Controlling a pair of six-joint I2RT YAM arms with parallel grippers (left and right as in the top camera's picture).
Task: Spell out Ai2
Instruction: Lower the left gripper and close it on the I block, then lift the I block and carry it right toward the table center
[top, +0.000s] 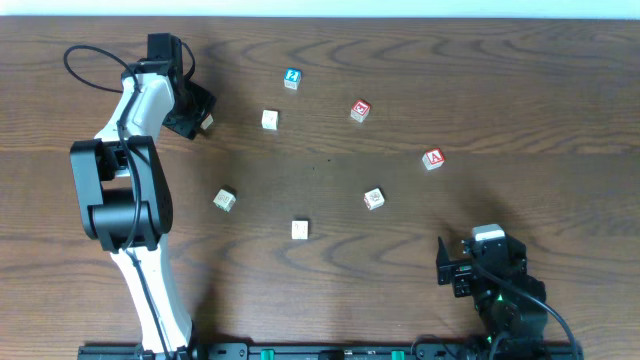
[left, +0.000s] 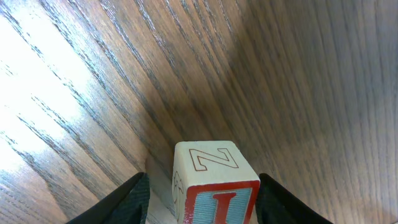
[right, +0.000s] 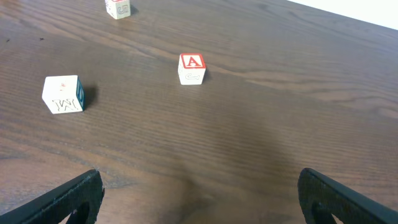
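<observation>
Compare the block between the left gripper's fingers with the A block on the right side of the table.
The I block sits between the fingers of the left gripper; the A block stands free, with no fingers around it. The I block shows a red I on one face and an outlined Z on another; the A block shows a red A on top. Both are small pale wooden letter cubes with a red-printed face.

You've got a dark wood table (top: 330, 290), blocks scattered well apart: blue block (top: 292, 78), red block (top: 360, 111), A block (top: 432, 160), W block (top: 373, 199), far pale block (top: 270, 120), left pale block (top: 224, 200), near pale block (top: 299, 230).
</observation>
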